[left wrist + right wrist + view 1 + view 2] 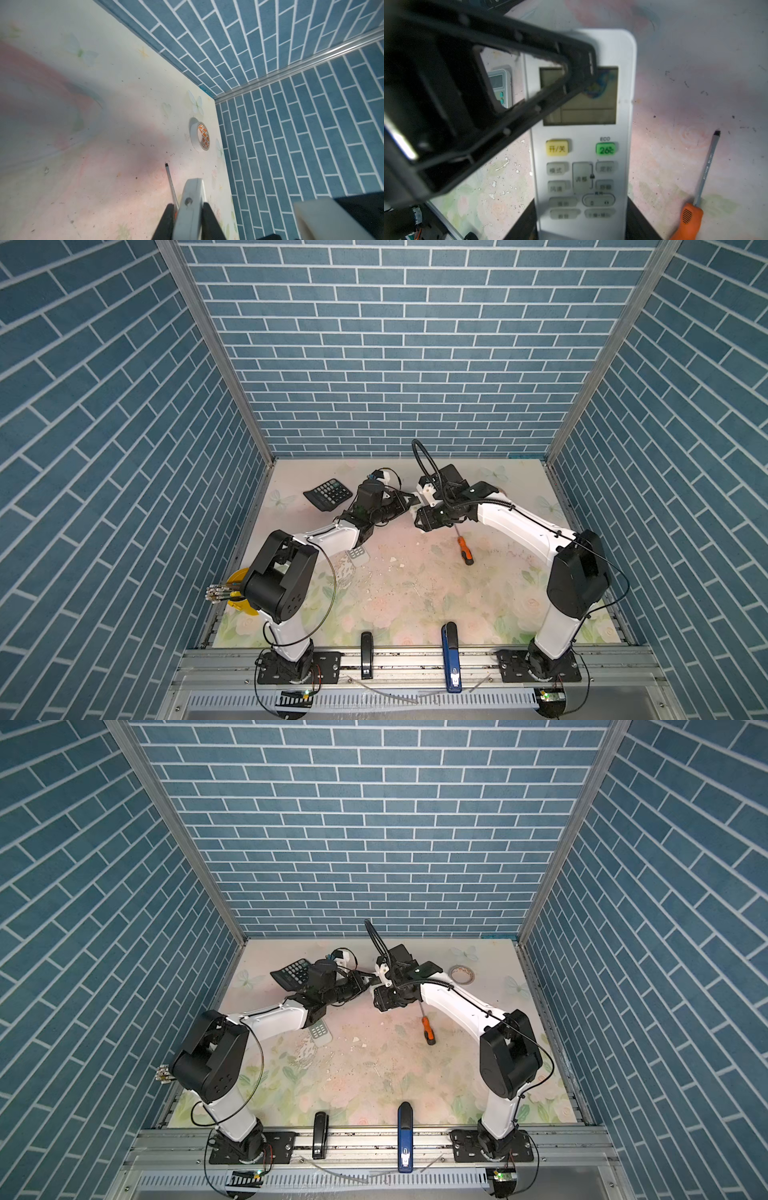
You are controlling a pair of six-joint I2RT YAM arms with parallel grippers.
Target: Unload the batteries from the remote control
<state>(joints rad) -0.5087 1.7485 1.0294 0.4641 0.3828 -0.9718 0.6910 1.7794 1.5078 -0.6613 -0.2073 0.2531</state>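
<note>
Nearest, an orange screwdriver point(464, 549) lies on the tabletop point(415, 597). Just beyond its tip, 2 tools grip 1 white remote control point(583, 145): right tool point(581, 224) across the button end, left tool point(189, 220) pinching the screen end (front to back). Farthest, a tape roll point(461, 973).

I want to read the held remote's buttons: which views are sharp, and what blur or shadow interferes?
Right wrist view: remote buttons legible though soft; the left gripper is a dark blur across its display. Left wrist view: remote edge-on, part of the table smeared. Both top views: sharp but too distant.
</note>
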